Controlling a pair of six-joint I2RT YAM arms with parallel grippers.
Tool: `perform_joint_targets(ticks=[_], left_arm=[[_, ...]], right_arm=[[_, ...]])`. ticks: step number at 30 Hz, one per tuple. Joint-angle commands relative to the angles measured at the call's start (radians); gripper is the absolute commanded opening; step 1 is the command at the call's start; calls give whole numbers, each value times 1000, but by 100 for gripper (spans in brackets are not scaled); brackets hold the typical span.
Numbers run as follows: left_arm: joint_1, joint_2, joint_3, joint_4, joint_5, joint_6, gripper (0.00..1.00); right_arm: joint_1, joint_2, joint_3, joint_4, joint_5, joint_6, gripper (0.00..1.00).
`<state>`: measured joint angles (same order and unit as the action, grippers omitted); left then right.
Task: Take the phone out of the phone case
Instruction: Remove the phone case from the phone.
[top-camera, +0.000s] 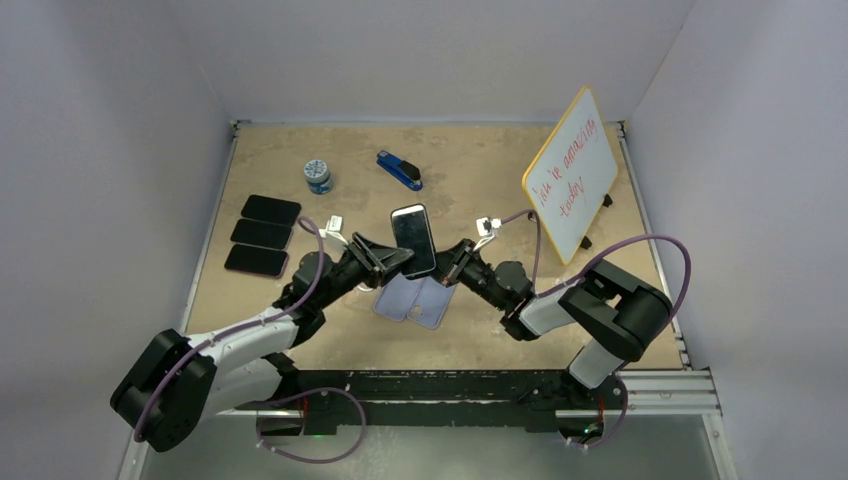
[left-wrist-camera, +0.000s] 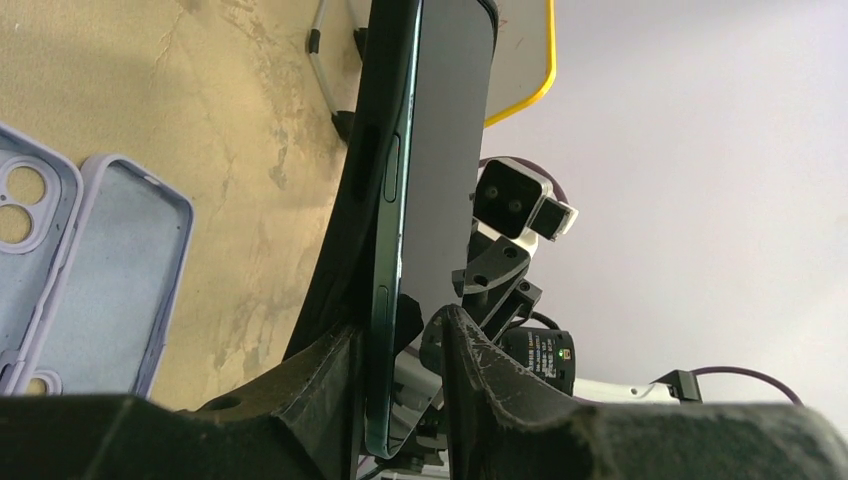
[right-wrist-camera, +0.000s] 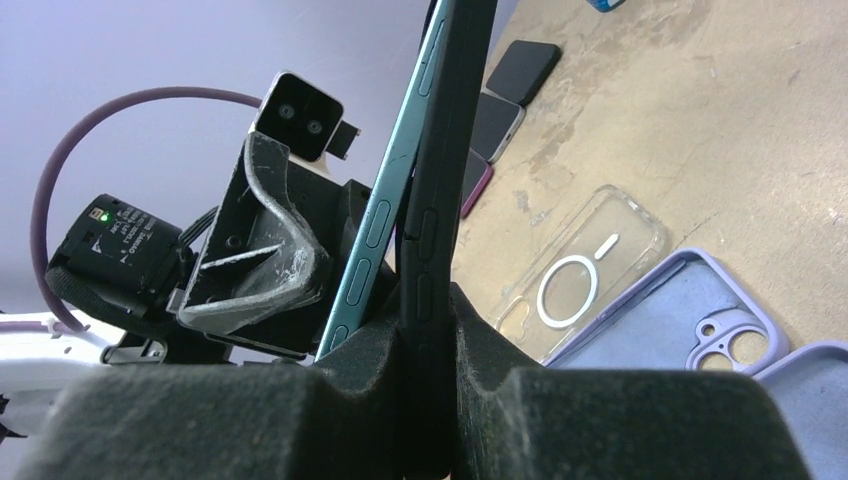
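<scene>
Phone (top-camera: 413, 238) at the fingers: it is held roughly flat in the air, screen up, with both grippers meeting at its lower end.
Right gripper (right-wrist-camera: 430, 325): its pads are clamped tight on the rim of the black phone case (right-wrist-camera: 440, 200). The phone's teal side rail lies outside that pinch, on the side facing the other arm.
Left gripper (left-wrist-camera: 400, 350): its jaws straddle the lower end of the phone. One pad sits against the back side. The other pad (left-wrist-camera: 470, 370) stands off the dark screen by a thin gap, so no firm grip shows.
Separation: in the right wrist view the teal rail meets the case at the top of the view and a gap opens between them lower down. The two spread apart towards the fingers, and the top edge may well be seated in the case; I cannot tell.
Position: phone and case hang just above and behind the lilac cases (top-camera: 415, 300) that lie flat on the table (top-camera: 300, 150).
Around the lilac cases: a clear case (right-wrist-camera: 585, 275) lies just beside them, three dark phones (top-camera: 262, 235) sit well off to their left and a whiteboard (top-camera: 572, 175) stands far to their right.
Progress: the peel is started at the lower end. Freeing the upper end and pulling the phone clear are left.
</scene>
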<state>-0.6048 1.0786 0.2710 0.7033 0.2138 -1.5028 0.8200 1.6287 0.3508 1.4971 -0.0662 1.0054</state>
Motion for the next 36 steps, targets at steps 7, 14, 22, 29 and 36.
perform_joint_targets(ticks=[7, 14, 22, 29, 36], left_arm=[[-29, 54, 24, 225, -57, -46, 28], [-32, 36, 11, 246, -55, -41, 0], [-52, -85, -25, 178, -57, -23, 0], [-65, -211, -39, 48, -47, 23, 0], [-75, -320, -123, -52, -33, 23, 0]], right_arm=[[22, -20, 9, 416, -3, -44, 0], [23, -22, -17, 414, 47, -69, 0], [22, -54, -46, 381, 121, -111, 0], [8, -64, -44, 375, 192, -139, 0], [-32, -96, -47, 336, 231, -176, 0]])
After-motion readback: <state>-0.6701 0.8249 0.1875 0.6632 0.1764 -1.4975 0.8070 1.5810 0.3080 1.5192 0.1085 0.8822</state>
